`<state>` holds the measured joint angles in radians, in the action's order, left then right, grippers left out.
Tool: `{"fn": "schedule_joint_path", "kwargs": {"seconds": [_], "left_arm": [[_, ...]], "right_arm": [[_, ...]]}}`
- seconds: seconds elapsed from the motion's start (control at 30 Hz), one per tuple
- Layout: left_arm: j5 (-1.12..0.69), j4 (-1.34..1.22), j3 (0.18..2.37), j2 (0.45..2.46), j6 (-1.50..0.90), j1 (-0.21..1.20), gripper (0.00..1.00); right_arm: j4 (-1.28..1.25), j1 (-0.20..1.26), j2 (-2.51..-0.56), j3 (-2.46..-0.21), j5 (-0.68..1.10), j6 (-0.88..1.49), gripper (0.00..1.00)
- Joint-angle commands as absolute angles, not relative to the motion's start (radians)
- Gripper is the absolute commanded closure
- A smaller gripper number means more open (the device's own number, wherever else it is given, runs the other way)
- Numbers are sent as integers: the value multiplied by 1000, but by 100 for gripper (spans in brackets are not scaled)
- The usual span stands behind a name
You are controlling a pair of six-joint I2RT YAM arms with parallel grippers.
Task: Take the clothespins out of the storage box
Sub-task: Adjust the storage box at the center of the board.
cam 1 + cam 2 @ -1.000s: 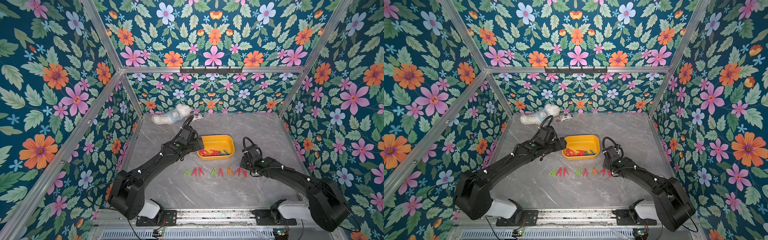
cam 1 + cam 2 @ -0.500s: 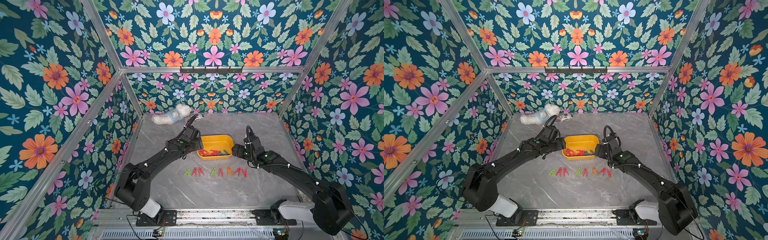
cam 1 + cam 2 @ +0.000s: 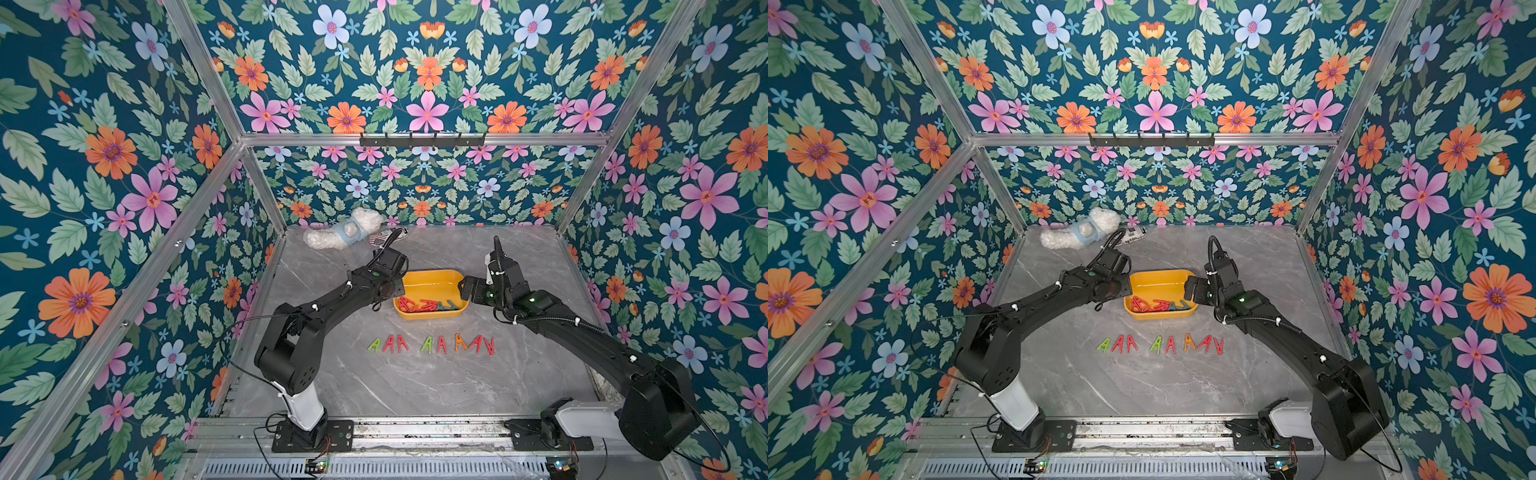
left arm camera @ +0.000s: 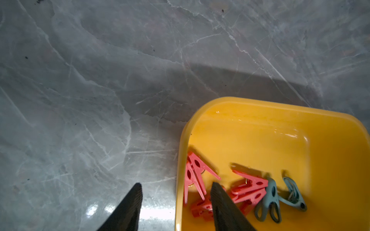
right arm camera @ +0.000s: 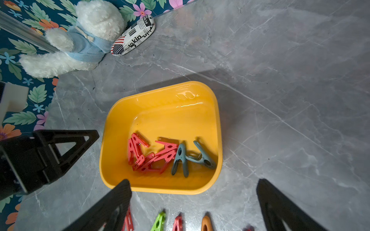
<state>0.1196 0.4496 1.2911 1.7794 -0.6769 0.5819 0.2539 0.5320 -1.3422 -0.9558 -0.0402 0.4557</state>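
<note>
The yellow storage box (image 3: 432, 280) (image 3: 1158, 281) sits mid-table and holds several red and grey-blue clothespins (image 3: 424, 306) (image 5: 160, 155) (image 4: 246, 190). A row of several green, red and orange clothespins (image 3: 432, 344) (image 3: 1163, 344) lies on the table in front of it. My left gripper (image 4: 176, 188) (image 3: 397, 291) is open at the box's left end, one finger outside the rim and one inside over the red pins, holding nothing. My right gripper (image 5: 193, 186) (image 3: 463, 289) hangs wide open and empty at the box's right end, above its rim.
A white plush toy (image 3: 345, 235) (image 5: 80, 40) and a printed glasses case (image 3: 388, 237) (image 5: 133, 36) lie at the back left of the grey marble table (image 3: 415, 386). A black hook rail (image 3: 422, 139) hangs on the back wall. Floral walls enclose the table.
My right arm has lifted away from the row of pins and moved back to the box's right end, jaws opening wide. My left gripper's jaws have narrowed at the box's left end.
</note>
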Motion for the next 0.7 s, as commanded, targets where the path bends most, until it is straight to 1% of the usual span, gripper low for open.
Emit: {"fn": "schedule_joint_path", "kwargs": {"seconds": [0.0, 0.13, 0.23, 0.33, 0.4, 0.53, 0.67], "left_arm": [[108, 463, 1322, 1822, -650, 574, 42], [87, 452, 1327, 1879, -629, 550, 45], [68, 433, 1343, 1922, -606, 546, 52], [41, 433, 1364, 1959, -606, 546, 68], [26, 433, 1365, 1967, -617, 547, 80], [12, 453, 1363, 1957, -638, 546, 100], [-21, 566, 1423, 1967, -679, 538, 100]], "right_arm": [[212, 533, -1364, -966, -42, 498, 1], [213, 534, -1402, -997, -41, 506, 1], [211, 533, -1423, -1008, -49, 511, 1], [209, 532, -1436, -1013, -49, 512, 1], [211, 532, -1440, -1015, -53, 512, 1], [210, 528, -1440, -1014, -57, 503, 1], [202, 512, -1440, -1009, -45, 499, 1]]}}
